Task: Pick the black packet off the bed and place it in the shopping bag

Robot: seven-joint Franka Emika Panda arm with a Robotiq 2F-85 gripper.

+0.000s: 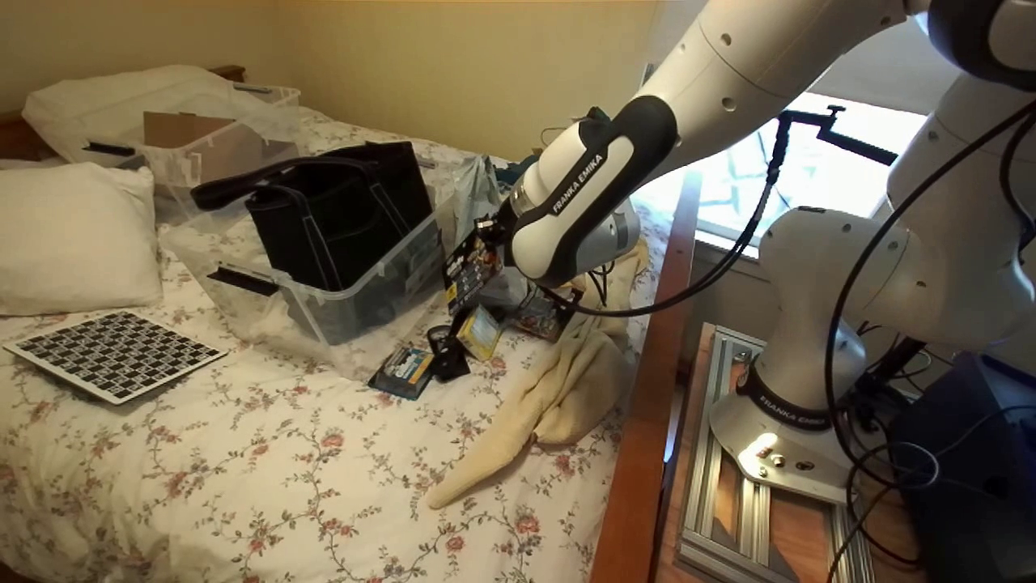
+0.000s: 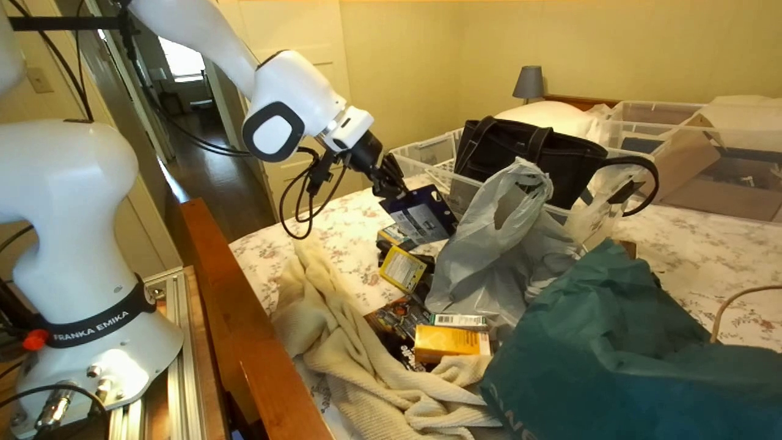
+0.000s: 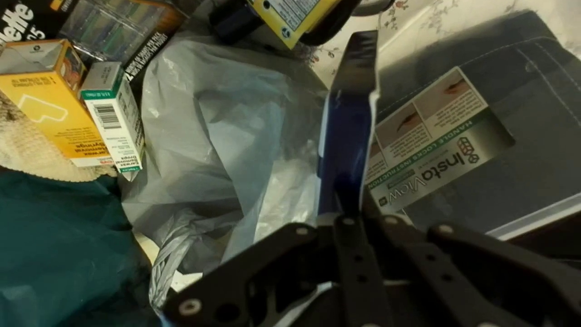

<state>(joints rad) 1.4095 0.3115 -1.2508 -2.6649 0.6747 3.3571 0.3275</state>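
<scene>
My gripper [image 1: 489, 231] is shut on the black packet [image 1: 472, 271] and holds it up above the bed. In an exterior view the packet's back [image 2: 421, 215] is dark blue with a pale label, and the gripper [image 2: 392, 186] grips its upper edge. In the wrist view the packet [image 3: 347, 136] shows edge-on, rising from the gripper [image 3: 352, 215]; the finger ends are partly hidden. The black shopping bag [image 1: 340, 210] with loop handles stands in a clear plastic bin, beyond the packet. It also shows in an exterior view [image 2: 537, 150] behind the pale plastic bag.
The clear bin [image 1: 388, 271] has raised walls. A pale grey-blue plastic bag [image 2: 482, 244] stands close to the packet. Small packages, including a yellow one [image 2: 402, 269] and an orange box [image 2: 449, 343], lie below. A cream blanket [image 1: 550, 389] and green bag [image 2: 599, 342] are nearby.
</scene>
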